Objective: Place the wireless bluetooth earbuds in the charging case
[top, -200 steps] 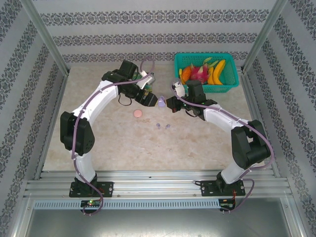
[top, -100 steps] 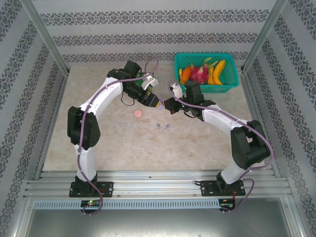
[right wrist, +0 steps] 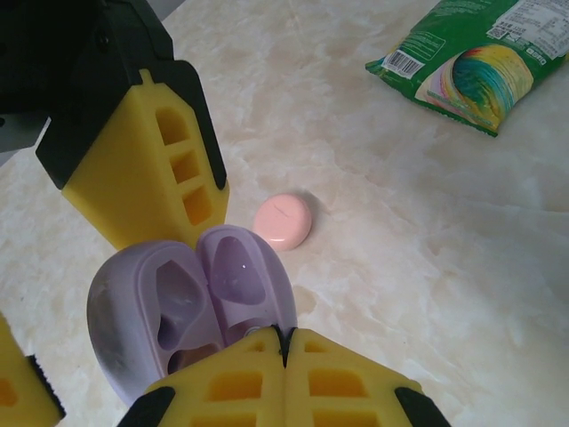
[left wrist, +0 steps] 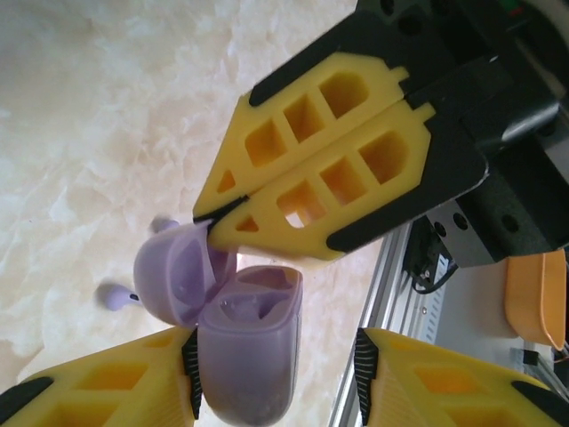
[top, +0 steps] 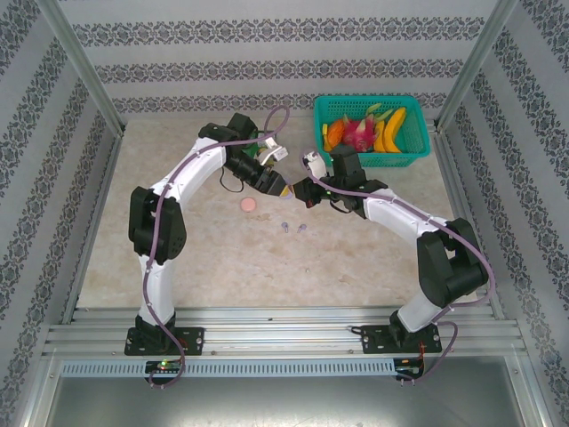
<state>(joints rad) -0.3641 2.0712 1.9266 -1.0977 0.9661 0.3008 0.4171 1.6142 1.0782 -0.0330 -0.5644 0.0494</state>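
Worktop (top: 196, 258) of pale marbled stone carries a teal basket (top: 400, 161) of fruit at the far right. On it also lies a green snack bag (right wrist: 471, 67), its barcode and small print too blurred to read. The two tools meet mid-worktop. The right tool (left wrist: 216, 221) is pressed together, pinching the rim of what seems the lid of the open lilac case (left wrist: 253, 356). The left tool (left wrist: 274, 378) is spread: one pad touches the case body, the other stands apart. A shut pink case (right wrist: 283, 222) lies near; neither case shows any marking. Two lilac earbuds (top: 285, 228) lie on the worktop, just nearer the front edge. The step looks like holding the case open. To do it well, close the left tool squarely on the body, keep the sockets upward, then free the right tool for an earbud.
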